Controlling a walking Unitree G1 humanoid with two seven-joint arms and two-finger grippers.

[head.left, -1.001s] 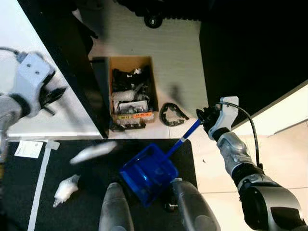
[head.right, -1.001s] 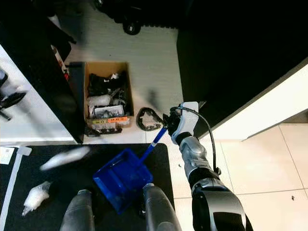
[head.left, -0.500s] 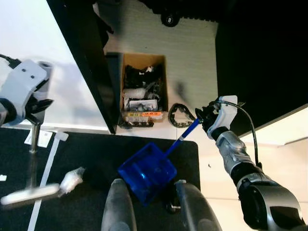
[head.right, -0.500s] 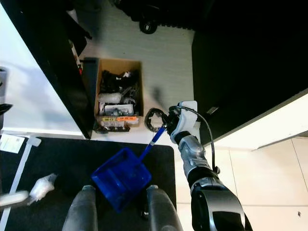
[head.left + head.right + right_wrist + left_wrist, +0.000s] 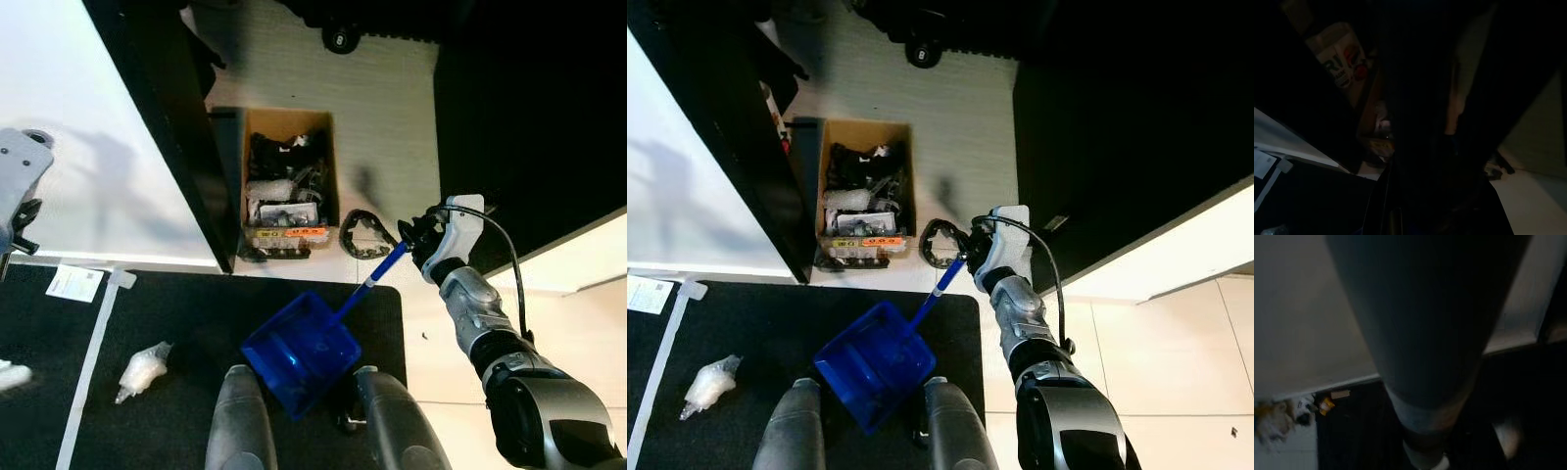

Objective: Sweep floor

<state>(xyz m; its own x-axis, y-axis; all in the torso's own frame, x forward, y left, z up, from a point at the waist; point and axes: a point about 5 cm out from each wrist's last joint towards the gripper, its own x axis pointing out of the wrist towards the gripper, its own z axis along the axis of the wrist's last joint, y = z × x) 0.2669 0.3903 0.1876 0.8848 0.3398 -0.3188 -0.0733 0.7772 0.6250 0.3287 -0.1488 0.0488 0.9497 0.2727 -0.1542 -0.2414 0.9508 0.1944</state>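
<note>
- Still at the mat's 8 o'clock corner is the broom head seen half a second back; the left gripper (image 5: 18, 211) has drawn off toward 9 o'clock, and whether its fingers are parted I cannot tell.
- Nearest, at 6 o'clock, the blue dustpan (image 5: 302, 352) rests open side up on the black mat (image 5: 196, 323), ready to catch sweepings.
- At 8 o'clock the white wad (image 5: 143, 369) lies unswept.
- At 3 o'clock, the right gripper (image 5: 419, 238) is clamped on the dustpan's handle, steadying it.
- Farther, at 12 o'clock, a cardboard box (image 5: 286, 181) of clutter.

On the mat (image 5: 196, 323), the dustpan (image 5: 302, 352) lies at centre, just ahead of the robot's feet; the wad (image 5: 143, 369) lies at nine o'clock. The box (image 5: 286, 186) sits at twelve, the ring (image 5: 362, 235) just beside it at one.
</note>
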